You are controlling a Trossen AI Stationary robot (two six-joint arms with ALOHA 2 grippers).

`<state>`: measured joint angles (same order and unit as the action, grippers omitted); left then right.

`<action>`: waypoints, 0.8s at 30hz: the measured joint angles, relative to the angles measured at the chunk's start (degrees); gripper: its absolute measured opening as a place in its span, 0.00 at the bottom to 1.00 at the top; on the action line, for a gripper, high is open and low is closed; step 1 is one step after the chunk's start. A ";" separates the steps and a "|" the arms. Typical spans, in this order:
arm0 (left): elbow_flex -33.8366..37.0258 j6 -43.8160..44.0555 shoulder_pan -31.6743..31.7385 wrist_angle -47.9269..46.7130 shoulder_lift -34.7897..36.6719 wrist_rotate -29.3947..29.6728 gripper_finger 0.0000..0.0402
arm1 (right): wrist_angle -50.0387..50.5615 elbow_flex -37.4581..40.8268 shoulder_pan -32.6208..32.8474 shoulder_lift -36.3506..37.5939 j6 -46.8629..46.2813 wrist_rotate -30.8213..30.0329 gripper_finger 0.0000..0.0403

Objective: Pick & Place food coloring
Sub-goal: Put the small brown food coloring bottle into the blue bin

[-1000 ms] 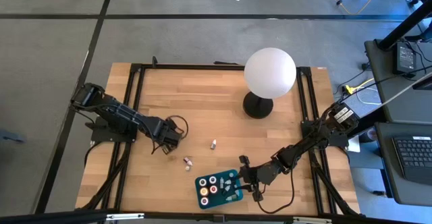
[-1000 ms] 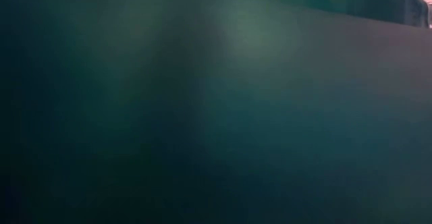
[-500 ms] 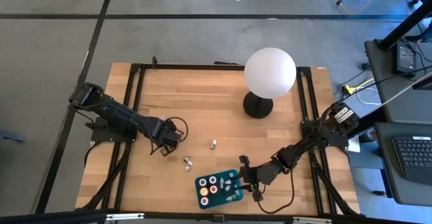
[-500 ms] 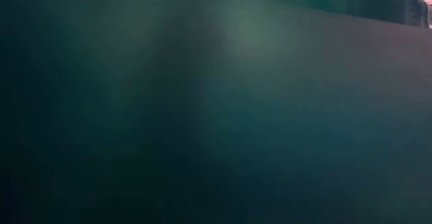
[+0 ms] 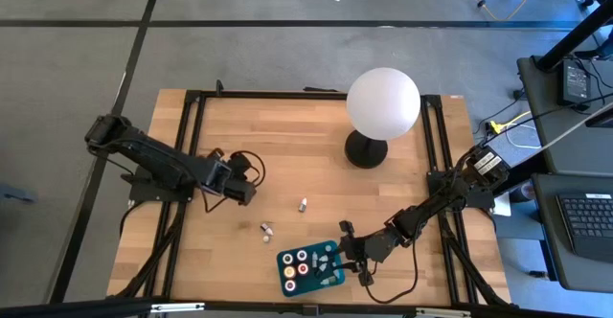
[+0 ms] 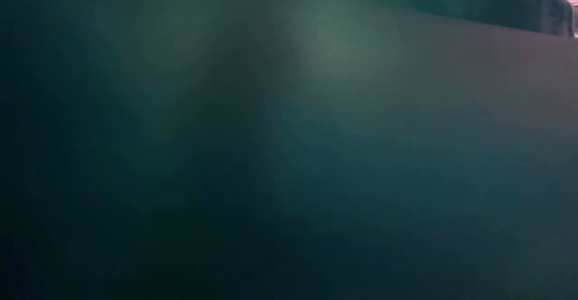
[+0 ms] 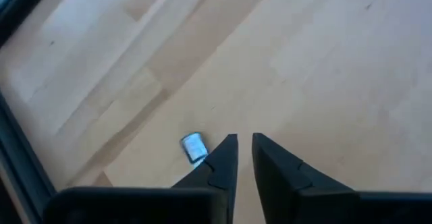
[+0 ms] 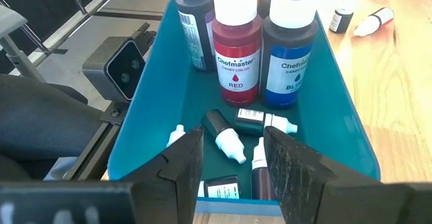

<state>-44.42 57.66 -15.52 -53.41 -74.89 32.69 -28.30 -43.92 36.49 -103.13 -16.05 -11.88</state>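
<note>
The teal tray [image 5: 283, 259] sits near the table's near edge and holds food coloring. The right wrist view shows red [image 8: 237, 45], blue [image 8: 290, 48] and dark bottles standing in the tray [image 8: 145, 96], with small white-capped ones [image 8: 226, 135] lying on its floor. Two tiny bottles [image 5: 303, 203] [image 5: 266, 229] lie loose on the wood. My right gripper [image 5: 343, 246] [image 8: 233, 158] hovers open over the tray's right end. My left gripper [image 5: 241, 186] [image 7: 243, 137] is above bare wood with a narrow gap between its fingers. A small pale bottle [image 7: 194, 147] lies beside one finger.
A white globe lamp [image 5: 383, 102] on a black base stands toward the far right of the table. Black frame rails run along both table sides. The low view is filled by a dark teal surface close to the camera. Bare wood lies between the arms.
My left arm has risen. Its gripper has shifted a little toward the far edge, away from the two loose bottles. The right arm, the tray and the bottles have stayed put.
</note>
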 joint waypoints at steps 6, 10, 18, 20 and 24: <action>0.00 0.71 0.69 0.07 0.00 -2.31 0.29 | -0.04 0.00 0.00 0.00 0.01 0.00 0.40; 0.00 4.05 0.67 0.05 0.00 -0.36 0.44 | -0.04 0.00 0.00 0.00 0.00 0.02 0.40; 0.00 6.31 0.85 -0.91 -0.70 0.66 0.55 | -0.04 0.00 0.00 0.00 0.02 0.00 0.40; 0.53 5.80 1.77 -0.61 -1.22 -0.50 0.56 | -0.01 0.00 0.00 0.00 0.02 0.02 0.40; 2.81 4.74 5.25 -0.74 -2.50 -3.48 0.56 | -0.03 0.00 0.00 0.00 0.02 0.00 0.39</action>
<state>-41.61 62.40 -10.27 -54.15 -77.39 29.21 -28.33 -43.92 36.49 -103.13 -16.03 -11.88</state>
